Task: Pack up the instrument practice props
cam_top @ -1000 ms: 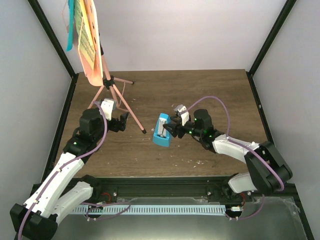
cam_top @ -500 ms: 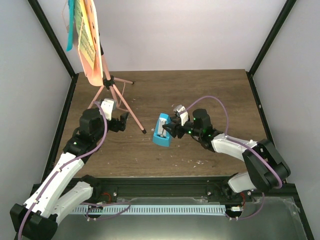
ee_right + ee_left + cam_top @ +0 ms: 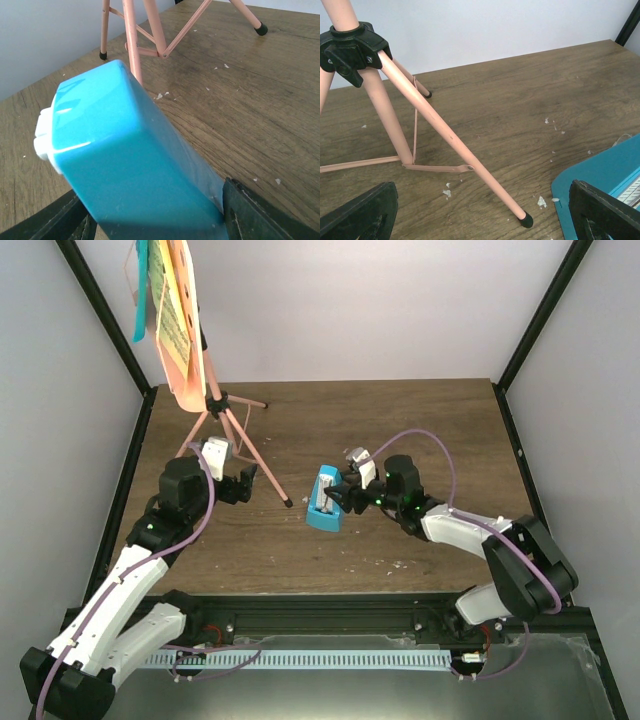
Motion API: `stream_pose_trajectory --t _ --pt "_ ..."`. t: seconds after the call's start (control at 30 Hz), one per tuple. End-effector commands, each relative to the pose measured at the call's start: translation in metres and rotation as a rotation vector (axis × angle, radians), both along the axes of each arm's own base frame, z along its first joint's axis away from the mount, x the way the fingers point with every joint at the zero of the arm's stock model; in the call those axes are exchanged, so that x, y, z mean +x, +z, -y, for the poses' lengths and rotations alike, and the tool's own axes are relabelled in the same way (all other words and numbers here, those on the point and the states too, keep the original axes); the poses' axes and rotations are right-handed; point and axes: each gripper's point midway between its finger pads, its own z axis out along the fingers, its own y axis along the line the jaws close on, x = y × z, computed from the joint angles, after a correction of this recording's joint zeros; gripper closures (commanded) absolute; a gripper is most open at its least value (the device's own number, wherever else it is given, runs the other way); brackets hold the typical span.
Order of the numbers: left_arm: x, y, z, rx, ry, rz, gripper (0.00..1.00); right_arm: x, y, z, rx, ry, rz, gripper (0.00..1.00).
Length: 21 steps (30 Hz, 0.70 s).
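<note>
The blue wedge metronome (image 3: pixel 323 502) is held tipped over above the wooden table at mid-front. My right gripper (image 3: pixel 340 499) has its jaws on both sides of it, and in the right wrist view the fingers press its blue body (image 3: pixel 130 160). The salmon-pink tripod music stand (image 3: pixel 215 400) stands at the back left, its desk carrying the yellow sheet (image 3: pixel 176 325) and the blue sheet (image 3: pixel 140 290). My left gripper (image 3: pixel 243 483) is open and empty, just short of the stand's front leg (image 3: pixel 445 130). A corner of the metronome (image 3: pixel 605 175) shows in the left wrist view.
The table (image 3: pixel 400 430) is scattered with small white flecks (image 3: pixel 541 201). Black frame posts stand at the back corners (image 3: pixel 530 330), with white walls behind. The stand's leg tip (image 3: pixel 288 503) rests close to the metronome's left side.
My right gripper has stayed in place on the metronome. The metronome, the stand and my left arm have not moved.
</note>
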Motion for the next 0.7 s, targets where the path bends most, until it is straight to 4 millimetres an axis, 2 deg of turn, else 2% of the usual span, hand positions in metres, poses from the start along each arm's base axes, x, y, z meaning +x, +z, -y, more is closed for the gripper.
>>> stream_pose_trajectory --t 0.0,0.67 --pt "-0.0001 0.0031 0.0006 0.010 -0.008 0.013 0.05 0.0119 0.0137 -0.0017 0.008 -0.011 0.027 0.33" --pt "-0.0001 0.0034 0.0008 0.008 -0.009 0.014 0.05 0.0138 0.0161 -0.0040 0.010 -0.002 0.028 0.30"
